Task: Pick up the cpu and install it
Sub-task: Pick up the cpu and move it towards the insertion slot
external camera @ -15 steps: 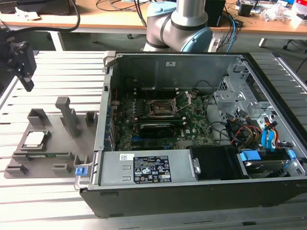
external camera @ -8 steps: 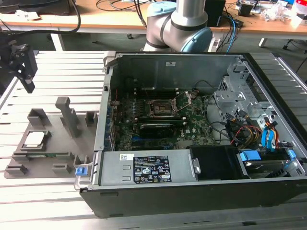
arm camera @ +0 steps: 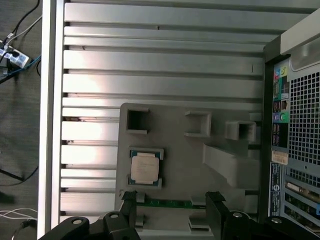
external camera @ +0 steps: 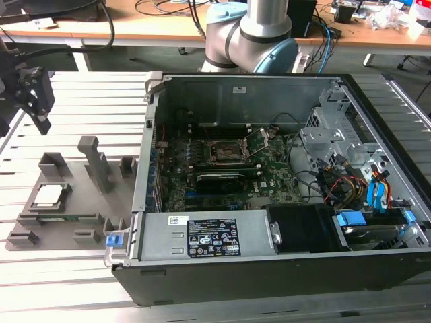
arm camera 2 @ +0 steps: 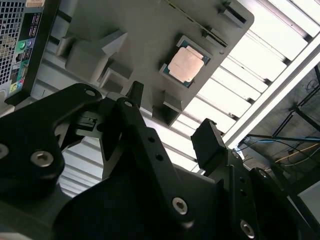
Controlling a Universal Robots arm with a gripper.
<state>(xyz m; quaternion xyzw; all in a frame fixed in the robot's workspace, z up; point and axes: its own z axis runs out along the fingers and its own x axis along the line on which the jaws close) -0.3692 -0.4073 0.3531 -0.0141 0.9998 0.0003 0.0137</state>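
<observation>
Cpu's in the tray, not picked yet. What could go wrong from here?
1. In the first wrist view the cpu sits off-centre to the open gripper; a finger could land on it.
2. The tray has uprights close by that could catch a finger.
3. The socket lies deep inside the case, whose wall a carried chip might clip.

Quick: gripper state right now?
Gripper: open, holding nothing; the cpu lies in the grey tray.

Cpu (external camera: pixel 49 196) in holder tray (external camera: pixel 77 202), at the exterior view's left of computer case (external camera: pixel 144 176); socket (external camera: pixel 227 152) on motherboard (external camera: pixel 269 178) inside case.
</observation>
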